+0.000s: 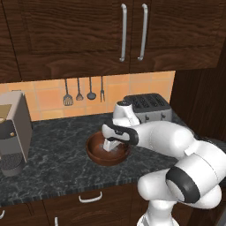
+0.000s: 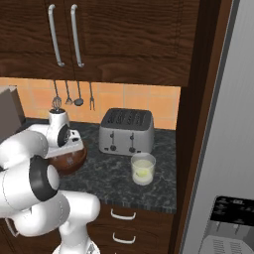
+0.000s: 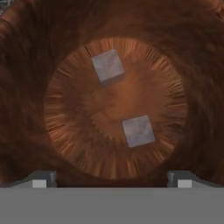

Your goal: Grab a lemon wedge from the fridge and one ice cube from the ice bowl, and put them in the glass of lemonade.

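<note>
The reddish-brown ice bowl (image 1: 95,152) (image 2: 69,159) (image 3: 35,87) stands on the dark counter. My gripper (image 1: 110,145) (image 3: 111,180) reaches down into it, open, with nothing between the fingers. Two grey ice cubes lie on the bowl's floor: one cube (image 3: 138,131) just ahead of the fingertips, slightly right of centre, the other cube (image 3: 107,66) farther off. The glass of lemonade (image 2: 143,168) stands in front of the toaster, with a small yellow-green piece in it that looks like the lemon wedge (image 2: 143,173). The steel fridge (image 2: 228,124) rises at the right.
A silver toaster (image 1: 148,108) (image 2: 126,131) stands behind the bowl at the wall. A grey coffee machine (image 1: 13,132) is at the far left of the counter. Utensils (image 1: 84,92) hang on the tiled wall, under dark upper cabinets (image 1: 88,35).
</note>
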